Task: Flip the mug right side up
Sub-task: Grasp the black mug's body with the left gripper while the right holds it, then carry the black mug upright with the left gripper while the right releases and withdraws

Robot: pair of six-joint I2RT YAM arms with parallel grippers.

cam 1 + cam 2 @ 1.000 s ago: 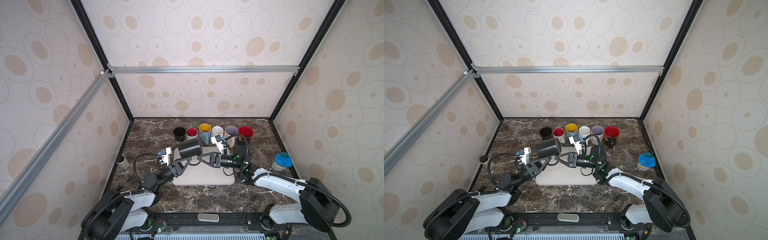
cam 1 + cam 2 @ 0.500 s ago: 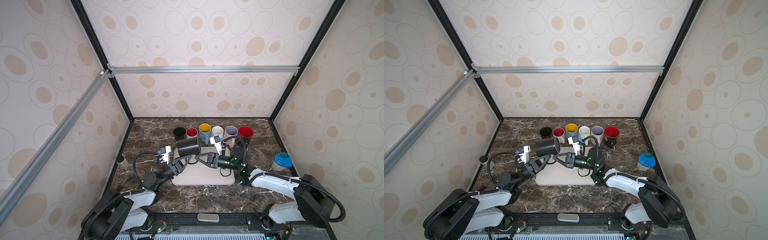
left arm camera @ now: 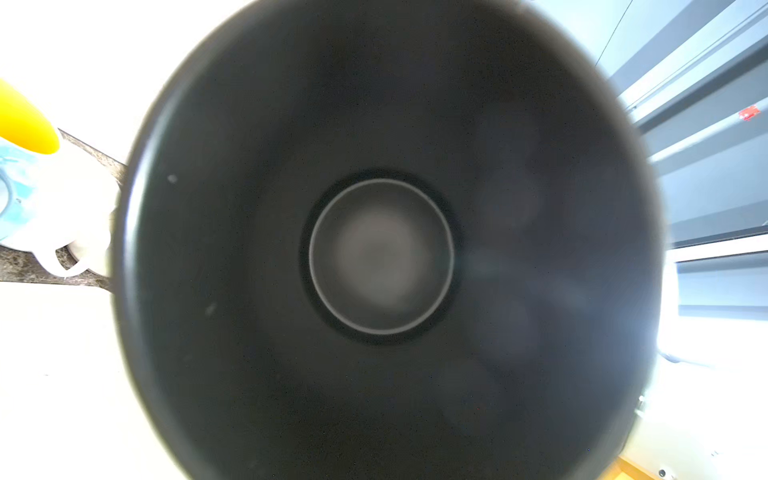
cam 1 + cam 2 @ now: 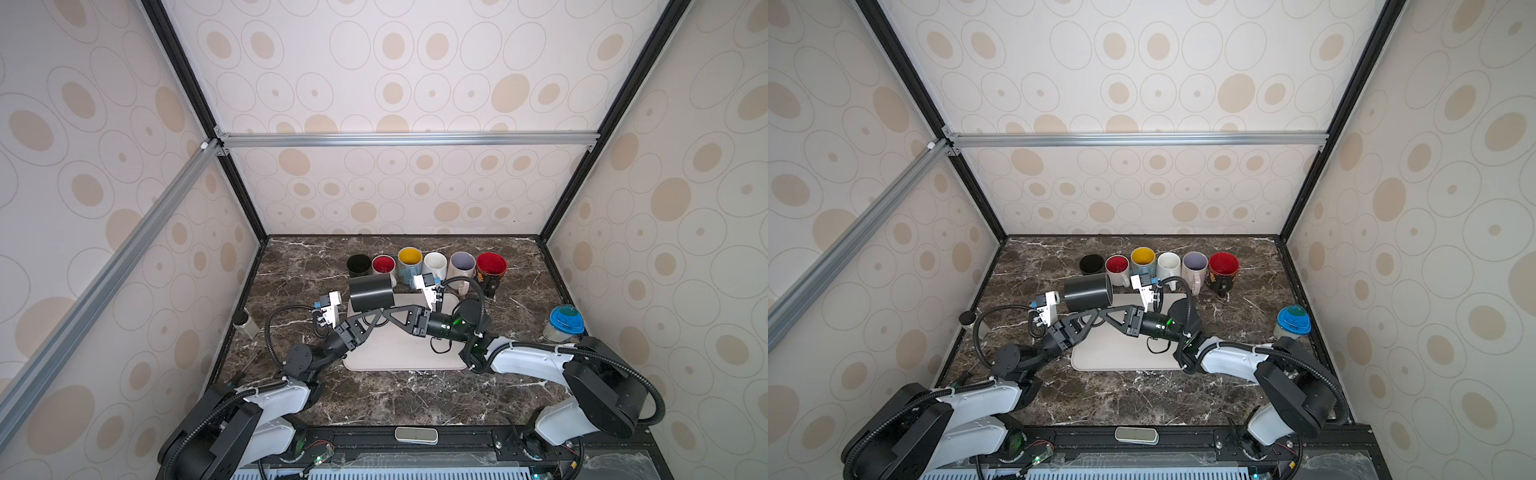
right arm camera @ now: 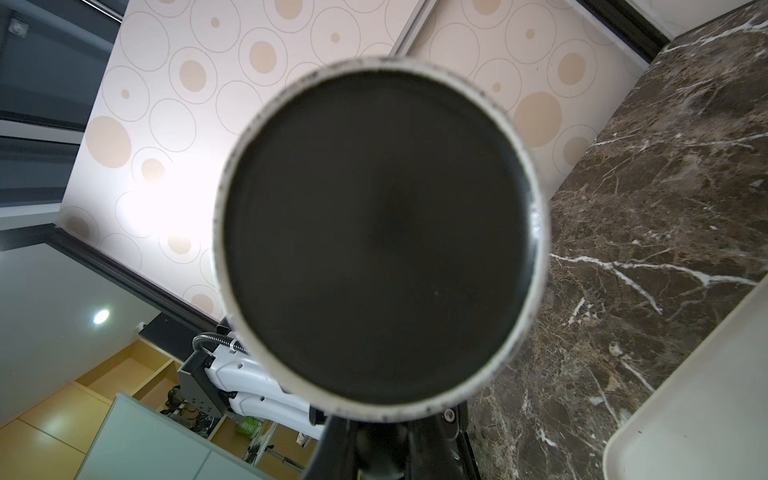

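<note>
A black mug [image 4: 371, 293] [image 4: 1087, 294] lies on its side in the air above the cream tray [image 4: 407, 353]. The left wrist view looks straight into its open mouth [image 3: 380, 257]. Its white-ringed base [image 5: 378, 232] fills the right wrist view. Both grippers meet under the mug, where its handle is hidden. My right gripper [image 4: 388, 312] [image 5: 374, 449] is shut on the mug from the right. My left gripper [image 4: 376, 312] [image 4: 1094, 313] reaches in from the left and is shut at the same spot; its jaws are hidden in the left wrist view.
A row of several upright mugs [image 4: 410, 259] stands behind the tray near the back wall. A blue-lidded cup [image 4: 565, 322] sits at the right edge. A small grey container [image 4: 245, 324] stands at the left edge. Enclosure walls close in the marble table [image 4: 415, 399].
My left gripper has gone from open to shut under the mug. The mug stays aloft on its side, and both arms have barely shifted.
</note>
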